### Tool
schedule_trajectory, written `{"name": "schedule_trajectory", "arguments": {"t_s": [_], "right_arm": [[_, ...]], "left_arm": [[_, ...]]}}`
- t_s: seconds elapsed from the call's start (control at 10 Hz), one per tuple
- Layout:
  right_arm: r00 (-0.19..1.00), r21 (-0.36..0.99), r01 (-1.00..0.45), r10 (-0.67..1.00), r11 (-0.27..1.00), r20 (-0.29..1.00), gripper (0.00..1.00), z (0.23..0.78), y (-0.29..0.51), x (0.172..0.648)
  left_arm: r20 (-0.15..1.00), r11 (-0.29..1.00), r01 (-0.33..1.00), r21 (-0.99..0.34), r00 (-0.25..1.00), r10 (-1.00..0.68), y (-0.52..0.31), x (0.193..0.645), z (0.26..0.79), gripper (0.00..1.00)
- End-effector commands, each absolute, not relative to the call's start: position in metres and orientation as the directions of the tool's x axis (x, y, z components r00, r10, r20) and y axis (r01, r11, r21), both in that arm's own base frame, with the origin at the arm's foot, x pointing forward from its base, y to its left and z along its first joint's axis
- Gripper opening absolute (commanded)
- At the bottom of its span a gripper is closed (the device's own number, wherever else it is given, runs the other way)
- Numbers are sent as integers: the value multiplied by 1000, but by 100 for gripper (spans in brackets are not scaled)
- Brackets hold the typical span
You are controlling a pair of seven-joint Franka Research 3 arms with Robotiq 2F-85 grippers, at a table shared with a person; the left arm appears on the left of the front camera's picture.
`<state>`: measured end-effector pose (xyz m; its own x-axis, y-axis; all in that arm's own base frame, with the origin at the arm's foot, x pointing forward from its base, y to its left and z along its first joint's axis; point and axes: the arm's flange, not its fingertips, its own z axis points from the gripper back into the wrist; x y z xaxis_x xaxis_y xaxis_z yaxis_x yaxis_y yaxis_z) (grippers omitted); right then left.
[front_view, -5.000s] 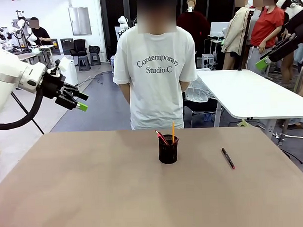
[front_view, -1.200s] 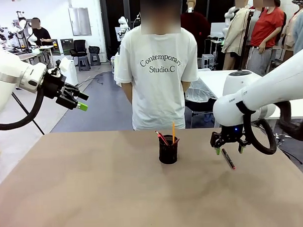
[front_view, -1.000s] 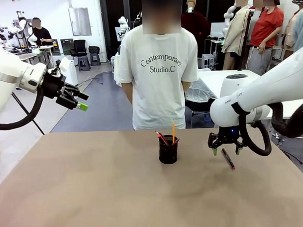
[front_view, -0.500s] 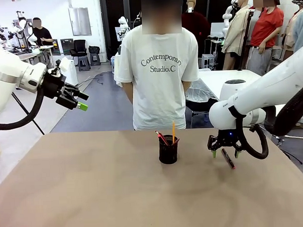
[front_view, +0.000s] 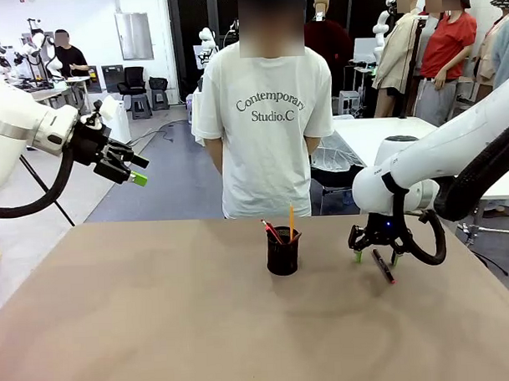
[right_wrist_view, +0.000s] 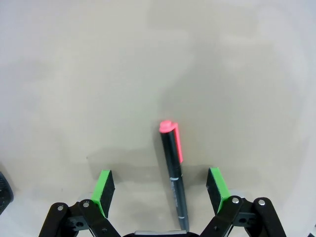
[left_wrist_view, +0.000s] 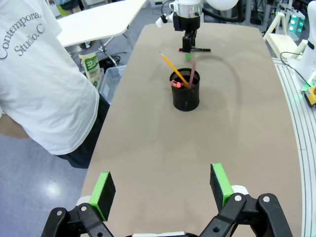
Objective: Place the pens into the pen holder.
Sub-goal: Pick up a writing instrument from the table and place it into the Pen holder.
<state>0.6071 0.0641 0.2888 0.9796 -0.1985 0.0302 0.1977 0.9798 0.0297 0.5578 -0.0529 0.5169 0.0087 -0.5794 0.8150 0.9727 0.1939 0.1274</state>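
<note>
Spanning the front view, the tan tabletop point(front_view: 159, 328) carries everything. Person in white printed T-shirt point(front_view: 269, 123) stands at 12 o'clock, far edge. L gripper point(front_view: 124, 166), black w/ green pads, hangs off-table at 10 o'clock, jaws apart, empty. R gripper point(front_view: 374, 251) sits low at 3 o'clock of the small black mesh pen holder point(front_view: 282, 251), jaws apart, straddling the black pen w/ red tip point(right_wrist_view: 173, 170) lying flat, not clamped. Holder has orange-yellow pencil point(front_view: 290, 217) & dark red-brown pen point(front_view: 271, 231) leaning inside.
</note>
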Motion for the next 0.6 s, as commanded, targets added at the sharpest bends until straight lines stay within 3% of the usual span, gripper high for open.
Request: {"name": "schedule_trajectory", "arguments": {"t_s": [0.0, 0.4, 0.5], "right_arm": [[987, 32, 148, -150, 988, 53, 84, 288, 57, 621], [992, 63, 96, -101, 993, 70, 6, 293, 61, 628], [993, 60, 92, -96, 994, 64, 0, 294, 60, 628]], "left_arm": [[815, 190, 973, 132, 3, -579, -51, 557, 517, 100], [815, 190, 973, 132, 3, -579, -51, 557, 517, 100], [815, 190, 973, 132, 3, -579, -51, 557, 517, 100]]}}
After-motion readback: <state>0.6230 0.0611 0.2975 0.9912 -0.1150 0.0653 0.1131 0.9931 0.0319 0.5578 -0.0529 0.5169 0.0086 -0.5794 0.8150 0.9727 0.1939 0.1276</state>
